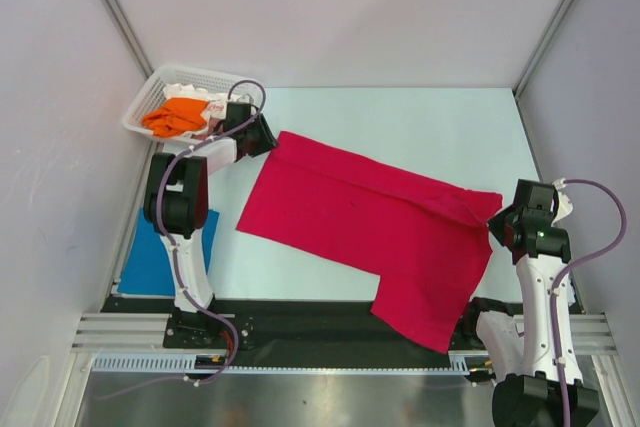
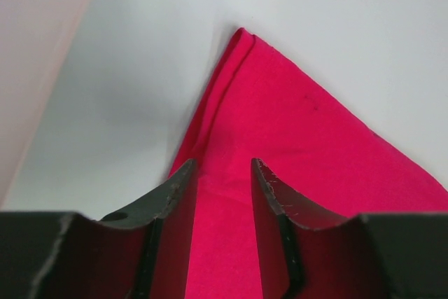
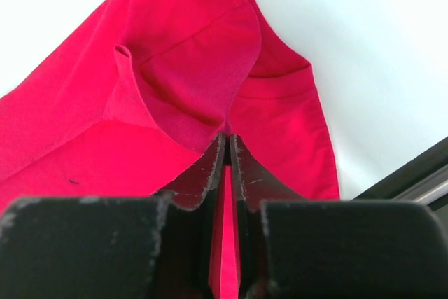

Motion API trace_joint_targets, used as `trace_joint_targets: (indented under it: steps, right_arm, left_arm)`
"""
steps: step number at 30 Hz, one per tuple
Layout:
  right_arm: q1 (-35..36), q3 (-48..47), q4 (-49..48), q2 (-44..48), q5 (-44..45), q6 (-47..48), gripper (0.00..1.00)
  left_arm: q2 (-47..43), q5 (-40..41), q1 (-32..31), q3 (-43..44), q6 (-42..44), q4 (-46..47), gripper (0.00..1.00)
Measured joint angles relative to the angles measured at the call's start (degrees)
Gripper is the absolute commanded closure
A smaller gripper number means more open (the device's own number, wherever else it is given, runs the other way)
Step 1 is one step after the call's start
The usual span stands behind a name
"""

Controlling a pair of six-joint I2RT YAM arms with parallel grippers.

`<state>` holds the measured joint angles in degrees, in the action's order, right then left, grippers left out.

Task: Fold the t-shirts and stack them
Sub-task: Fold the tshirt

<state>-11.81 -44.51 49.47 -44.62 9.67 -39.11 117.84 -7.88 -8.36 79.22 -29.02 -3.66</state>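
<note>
wht basket (image 1: 147, 99) far-L corner, pale tbl (image 1: 400, 127)

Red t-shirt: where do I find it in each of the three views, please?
Top external: the red t-shirt lies spread across the middle of the table.
Left wrist: one corner of it fills the right and lower part.
Right wrist: its rumpled cloth fills the left and centre.
Shared landmark: the pale table top beside it.
</note>
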Motion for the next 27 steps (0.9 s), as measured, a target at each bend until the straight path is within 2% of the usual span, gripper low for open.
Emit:
trace_joint_targets:
  steps: [8,11,12,16,18,22,23,27]
  right_arm:
    - [0.0,0.5,2.1,0.1,0.1,-3.1,0.77]
    - [0.0,1.9,3.4,1.3,-1.2,-4.0,0.68]
    - [0.0,2.4,3.6,1.9,-1.7,-4.2,0.6]
    - [-0.3,2.8,2.9,2.3,-2.5,-4.6,0.48]
    - [-0.5,2.8,0.5,0.8,-2.5,-4.7,0.41]
    - [-1.0,3.0,-8.5,-6.1,-1.7,-4.9,0.36]
    - [-1.3,3.3,-11.6,-8.7,-1.6,-4.7,0.31]
    - [-3.2,3.5,-22.4,-18.4,-1.6,-2.9,0.3]
  left_arm:
    - [0.0,-6.3,-0.2,0.0,0.1,3.5,0.64]
    - [-0.3,-8.2,-0.4,-0.6,0.1,5.6,0.63]
    - [-0.6,-8.8,-0.5,-0.9,0.1,6.1,0.63]
    - [-1.5,-11.4,-1.6,-1.6,0.1,8.7,0.62]
    - [-1.6,-12.3,-2.6,-1.6,0.1,10.0,0.63]
    - [-1.6,-13.6,-5.6,-1.2,-0.5,11.6,0.64]
    - [-1.3,-13.9,-6.3,-0.8,-1.0,12.0,0.66]
    - [1.6,-15.1,-7.7,2.6,-4.1,13.7,0.67]
